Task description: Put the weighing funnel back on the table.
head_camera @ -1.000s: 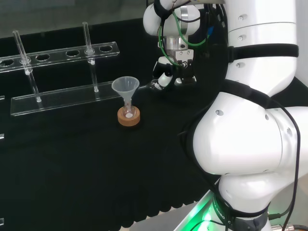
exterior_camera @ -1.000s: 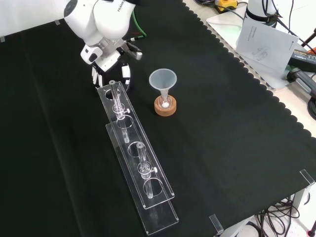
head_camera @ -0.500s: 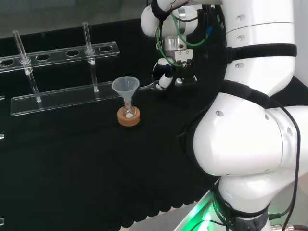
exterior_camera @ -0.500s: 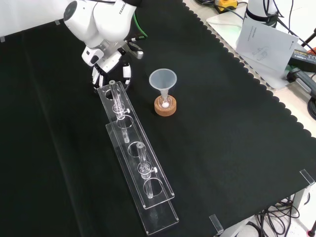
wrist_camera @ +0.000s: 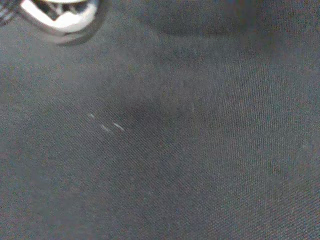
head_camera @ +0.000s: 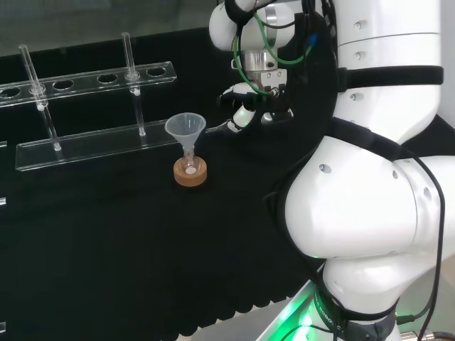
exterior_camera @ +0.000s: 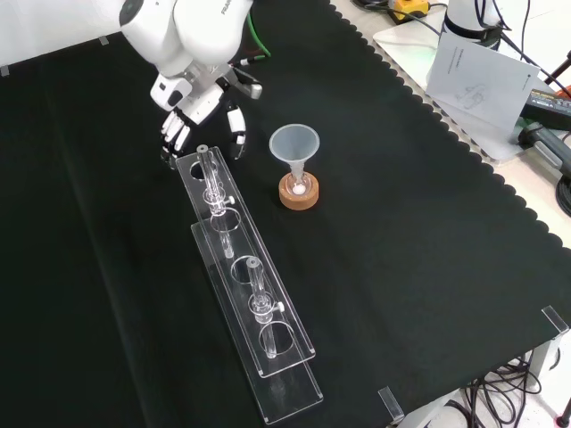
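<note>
The putting-down looks about finished. In the head view a faint clear glint lies on the black cloth just below the hand (head_camera: pixel 250 106), right of centre in the upper half of the frame. I take it for the weighing funnel (head_camera: pixel 226 128), flat on the desk (exterior_camera: pixel 401 223) and a little to the right of the big funnel (head_camera: pixel 185 128) on its cork ring (head_camera: pixel 190 172). It is hard to make out, and in the front view I cannot find it near the end of the rack.

The hand is open and empty. In the front view, at the upper left, its fingers (exterior_camera: pixel 236 141) hang straight and spread, pointing down at the cloth, with nothing between them. The palm (exterior_camera: pixel 201 111) sits under the white arm link (exterior_camera: pixel 183 27), which comes in from the top of the frame. The fingertips hover low over the cloth, just beyond the far end of the clear tube rack (exterior_camera: pixel 234 242); I cannot say whether they touch it.

In the wrist view a blurred white part of the hand (wrist_camera: pixel 60 15) shows at the edge, over bare black cloth.

What remains, as I judge it, is to draw the hand straight up and away. That calls for fingers kept spread, so that none catches the small piece, the rack end or the funnel nearby.
</note>
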Action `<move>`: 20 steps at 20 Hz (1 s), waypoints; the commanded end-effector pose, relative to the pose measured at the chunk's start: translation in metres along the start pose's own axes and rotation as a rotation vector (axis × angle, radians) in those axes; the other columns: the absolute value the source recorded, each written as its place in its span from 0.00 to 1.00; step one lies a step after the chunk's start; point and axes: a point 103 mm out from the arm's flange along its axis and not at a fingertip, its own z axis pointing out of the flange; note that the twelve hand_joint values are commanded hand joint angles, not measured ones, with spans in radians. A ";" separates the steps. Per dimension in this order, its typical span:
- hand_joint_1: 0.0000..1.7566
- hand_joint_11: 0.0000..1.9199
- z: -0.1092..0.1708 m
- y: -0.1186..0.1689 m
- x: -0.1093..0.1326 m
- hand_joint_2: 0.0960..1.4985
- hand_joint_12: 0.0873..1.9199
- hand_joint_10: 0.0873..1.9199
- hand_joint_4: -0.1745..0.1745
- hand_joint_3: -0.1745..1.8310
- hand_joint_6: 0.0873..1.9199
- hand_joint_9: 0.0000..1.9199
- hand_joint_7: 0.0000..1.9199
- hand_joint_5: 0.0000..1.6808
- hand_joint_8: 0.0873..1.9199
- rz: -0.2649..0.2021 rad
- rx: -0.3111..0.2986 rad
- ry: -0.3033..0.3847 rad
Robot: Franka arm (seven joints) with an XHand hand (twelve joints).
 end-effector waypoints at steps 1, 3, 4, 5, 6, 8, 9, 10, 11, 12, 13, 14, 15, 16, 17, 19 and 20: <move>0.43 0.07 -0.042 -0.031 0.007 0.34 0.70 0.31 0.55 0.29 0.00 0.13 0.01 0.14 0.26 -0.025 -0.118 -0.012; 0.42 0.07 -0.053 -0.042 0.010 0.34 0.70 0.31 0.55 0.29 0.00 0.13 0.02 0.15 0.27 -0.020 -0.132 -0.023; 0.42 0.07 -0.057 -0.047 0.011 0.34 0.71 0.31 0.55 0.29 0.00 0.13 0.02 0.16 0.27 -0.016 -0.137 -0.027; 0.43 0.07 -0.062 -0.053 0.012 0.34 0.71 0.31 0.55 0.29 0.00 0.14 0.02 0.16 0.27 -0.011 -0.144 -0.030; 0.43 0.07 -0.066 -0.058 0.014 0.34 0.71 0.31 0.54 0.29 0.00 0.14 0.02 0.16 0.27 -0.005 -0.149 -0.037; 0.43 0.08 -0.073 -0.068 0.017 0.35 0.71 0.31 0.54 0.29 0.00 0.15 0.03 0.16 0.27 0.006 -0.153 -0.049; 0.43 0.08 -0.076 -0.073 0.019 0.35 0.71 0.32 0.54 0.29 0.00 0.15 0.03 0.17 0.27 0.010 -0.157 -0.053; 0.43 0.08 -0.079 -0.077 0.022 0.35 0.71 0.32 0.55 0.29 0.00 0.15 0.03 0.17 0.27 0.014 -0.163 -0.059; 0.43 0.08 -0.082 -0.082 0.024 0.35 0.71 0.32 0.55 0.29 0.00 0.16 0.03 0.17 0.27 0.018 -0.169 -0.064; 0.43 0.09 -0.086 -0.087 0.026 0.35 0.71 0.32 0.55 0.29 0.00 0.16 0.03 0.18 0.27 0.021 -0.176 -0.066; 0.43 0.09 -0.089 -0.092 0.028 0.35 0.71 0.31 0.55 0.29 0.00 0.16 0.03 0.18 0.27 0.022 -0.185 -0.070; 0.43 0.09 -0.093 -0.096 0.031 0.35 0.71 0.31 0.55 0.29 0.00 0.16 0.04 0.18 0.27 0.025 -0.193 -0.074; 0.43 0.09 -0.096 -0.101 0.033 0.35 0.71 0.31 0.55 0.29 0.00 0.16 0.04 0.19 0.27 0.030 -0.201 -0.078; 0.44 0.09 -0.099 -0.105 0.036 0.35 0.70 0.31 0.55 0.29 0.00 0.17 0.04 0.19 0.27 0.033 -0.207 -0.082; 0.44 0.09 -0.103 -0.111 0.039 0.36 0.70 0.31 0.55 0.29 0.00 0.17 0.05 0.19 0.27 0.037 -0.211 -0.086; 0.44 0.09 -0.109 -0.121 0.045 0.36 0.70 0.31 0.55 0.29 0.00 0.17 0.05 0.20 0.28 0.043 -0.220 -0.096; 0.44 0.09 -0.112 -0.127 0.049 0.36 0.70 0.31 0.55 0.29 0.00 0.17 0.05 0.20 0.28 0.044 -0.227 -0.109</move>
